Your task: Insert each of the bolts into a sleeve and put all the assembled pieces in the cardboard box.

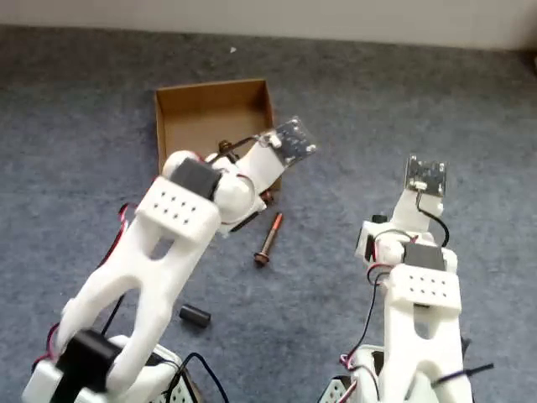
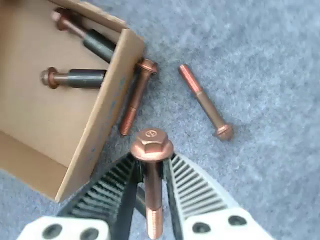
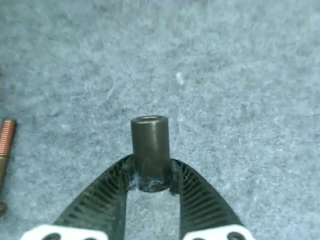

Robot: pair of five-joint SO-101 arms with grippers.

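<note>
Cardboard, brown and open-topped, the cardboard box (image 1: 210, 117) sits at about eleven o'clock on the grey carpet (image 1: 352, 101) in the high view. On its floor lies one assembled piece (image 2: 75, 78) (a copper bolt pushed through a dark sleeve), with another assembled piece (image 2: 92, 41) close beside it, nearer the box wall.

The left arm stretches from seven o'clock towards the box's five o'clock corner. The left gripper (image 2: 151, 159) has its fingers clamped on the held bolt (image 2: 154, 195), gripping the shank just under the hex head, with the threaded end lying back between the fingers.

A second bolt (image 2: 135, 97) lies just outside the box wall, its head near the corner; it seems to touch the cardboard, though that is hard to tell for sure. A third bolt (image 1: 268, 239) lies apart on the carpet, at five o'clock from the box. A loose sleeve (image 1: 195, 316) rests at seven o'clock, beside the left arm.

The right arm stands at four o'clock. The right gripper (image 3: 151, 172) is pinched on one end of the gripped sleeve (image 3: 150, 147), whose open end points away from the fingers.
</note>
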